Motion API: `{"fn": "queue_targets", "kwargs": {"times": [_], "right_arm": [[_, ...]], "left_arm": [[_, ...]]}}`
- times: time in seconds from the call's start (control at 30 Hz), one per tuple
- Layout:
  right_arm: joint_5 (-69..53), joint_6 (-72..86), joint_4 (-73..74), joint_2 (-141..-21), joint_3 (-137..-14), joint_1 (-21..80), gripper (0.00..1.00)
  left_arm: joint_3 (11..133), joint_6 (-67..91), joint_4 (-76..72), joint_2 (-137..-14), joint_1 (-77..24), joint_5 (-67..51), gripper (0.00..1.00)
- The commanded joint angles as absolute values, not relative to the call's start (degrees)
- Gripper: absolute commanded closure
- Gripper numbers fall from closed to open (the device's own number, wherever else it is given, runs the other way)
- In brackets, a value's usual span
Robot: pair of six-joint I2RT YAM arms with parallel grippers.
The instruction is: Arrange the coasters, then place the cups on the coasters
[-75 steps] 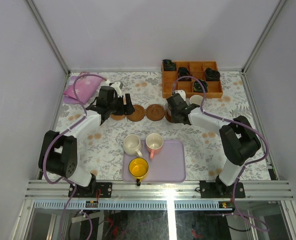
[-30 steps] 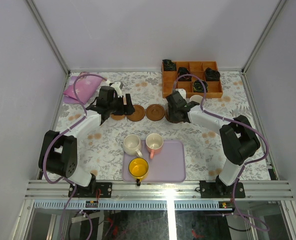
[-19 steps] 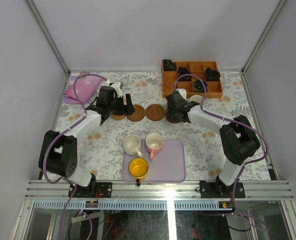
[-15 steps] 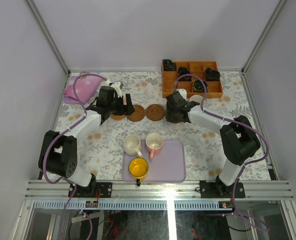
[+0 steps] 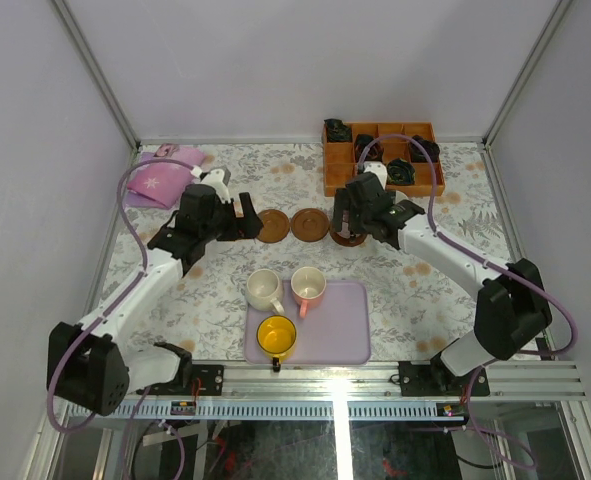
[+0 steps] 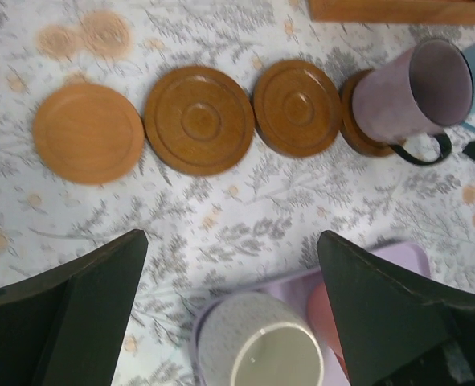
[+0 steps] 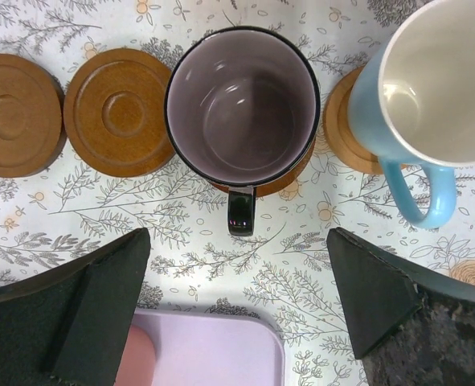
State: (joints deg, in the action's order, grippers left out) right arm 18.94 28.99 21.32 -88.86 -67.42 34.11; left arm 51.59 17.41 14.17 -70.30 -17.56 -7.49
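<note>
Three bare coasters (image 6: 88, 133) (image 6: 198, 119) (image 6: 296, 107) lie in a row on the flowered cloth. A fourth coaster (image 7: 295, 173) carries the purple-grey cup (image 7: 241, 104), which stands upright with its handle toward the tray. The light blue cup (image 7: 430, 88) stands on a fifth coaster (image 7: 339, 129) to its right. The cream cup (image 5: 264, 289), pink cup (image 5: 308, 286) and yellow cup (image 5: 276, 336) sit on the lavender tray (image 5: 340, 335). My right gripper (image 7: 239, 241) hangs open above the purple-grey cup, holding nothing. My left gripper (image 6: 231, 241) is open and empty above the cloth between the coaster row and the cream cup (image 6: 257, 342).
An orange-brown compartmented wooden box (image 5: 383, 160) with dark items stands at the back right. A pink-purple cloth (image 5: 160, 180) lies at the back left. Metal frame posts and pale walls close in the table on three sides.
My right gripper has opened wide and lifted off the purple-grey cup, which stays on its coaster. My left arm has risen, opening a little more.
</note>
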Motion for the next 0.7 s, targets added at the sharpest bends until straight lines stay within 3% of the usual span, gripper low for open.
{"fn": "queue_targets", "kwargs": {"times": [0.0, 0.27, 0.67], "right_arm": [[21.11, 27.48, 21.06, -85.15, -69.41, 33.84, 0.01], [21.97, 25.10, 20.44, -84.89, -70.62, 33.89, 0.01], [19.34, 24.15, 19.80, -85.03, -71.97, 33.92, 0.01]], "left_arm": [[48.72, 24.24, 20.17, -66.71, -22.05, -4.30, 0.13], [45.07, 32.63, 25.96, -62.02, -30.33, -1.15, 0.07], [43.22, 39.88, 35.17, -58.53, -36.13, 2.20, 0.07]]}}
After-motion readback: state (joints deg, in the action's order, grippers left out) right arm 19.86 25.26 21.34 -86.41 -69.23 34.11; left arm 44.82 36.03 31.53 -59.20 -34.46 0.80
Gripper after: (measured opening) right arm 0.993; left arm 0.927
